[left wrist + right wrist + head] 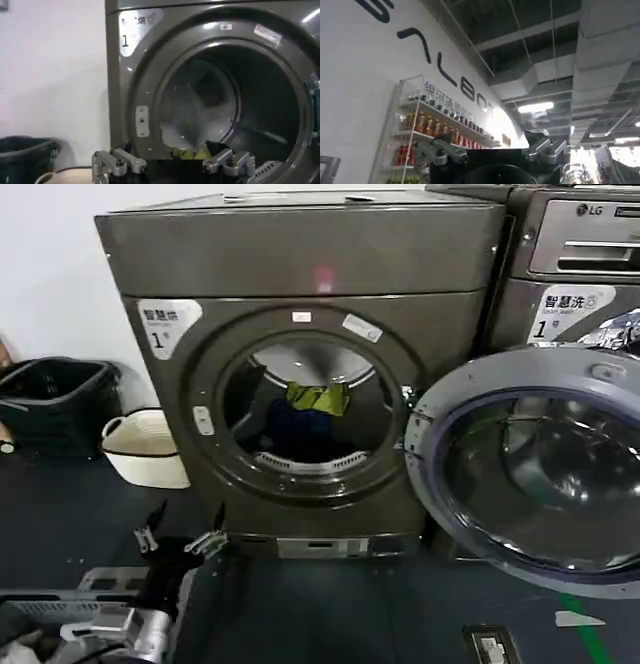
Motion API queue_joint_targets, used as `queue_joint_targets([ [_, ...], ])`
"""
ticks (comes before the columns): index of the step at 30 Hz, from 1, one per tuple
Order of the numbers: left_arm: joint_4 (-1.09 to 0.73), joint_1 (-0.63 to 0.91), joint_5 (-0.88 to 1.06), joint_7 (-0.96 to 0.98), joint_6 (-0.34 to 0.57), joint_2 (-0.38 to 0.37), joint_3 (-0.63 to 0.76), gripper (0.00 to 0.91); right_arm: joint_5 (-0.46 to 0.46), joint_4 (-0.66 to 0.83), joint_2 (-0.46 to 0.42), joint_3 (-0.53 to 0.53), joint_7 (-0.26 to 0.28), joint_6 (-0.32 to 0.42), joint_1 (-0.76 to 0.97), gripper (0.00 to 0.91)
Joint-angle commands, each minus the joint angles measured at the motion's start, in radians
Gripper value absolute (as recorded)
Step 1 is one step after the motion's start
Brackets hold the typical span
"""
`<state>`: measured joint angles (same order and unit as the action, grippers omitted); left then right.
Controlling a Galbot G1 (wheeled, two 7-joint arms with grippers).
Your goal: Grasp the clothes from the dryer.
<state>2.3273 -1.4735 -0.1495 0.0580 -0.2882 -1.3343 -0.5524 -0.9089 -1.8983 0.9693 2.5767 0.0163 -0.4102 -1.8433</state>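
Observation:
The dryer stands in the middle with its porthole open. Inside the drum lie the clothes: a yellow-green garment on top of a dark navy one. My left gripper is open, low in front of the dryer's lower left corner, outside the drum and apart from the clothes. In the left wrist view the left gripper faces the porthole with a strip of yellow-green garment between its spread fingers, farther off. My right gripper is open, holds nothing and points up at a wall and ceiling.
The round glass door hangs open to the right of the porthole. An LG machine stands behind it. A black basket and a white basket sit on the floor to the dryer's left. Green tape marks the floor.

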Motion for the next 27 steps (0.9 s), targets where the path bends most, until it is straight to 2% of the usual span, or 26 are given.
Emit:
queue_joint_targets([
  [1, -0.002, 0.002, -0.002, -0.001, -0.001, 0.001, -0.001, 0.907, 0.001, -0.002, 0.001, 0.0, 0.002, 0.0, 0.001, 0.907],
  [27, -0.005, 0.009, -0.008, -0.003, -0.005, 0.003, 0.008, 0.907, 0.003, -0.004, 0.007, 0.001, 0.005, 0.003, 0.003, 0.907],
])
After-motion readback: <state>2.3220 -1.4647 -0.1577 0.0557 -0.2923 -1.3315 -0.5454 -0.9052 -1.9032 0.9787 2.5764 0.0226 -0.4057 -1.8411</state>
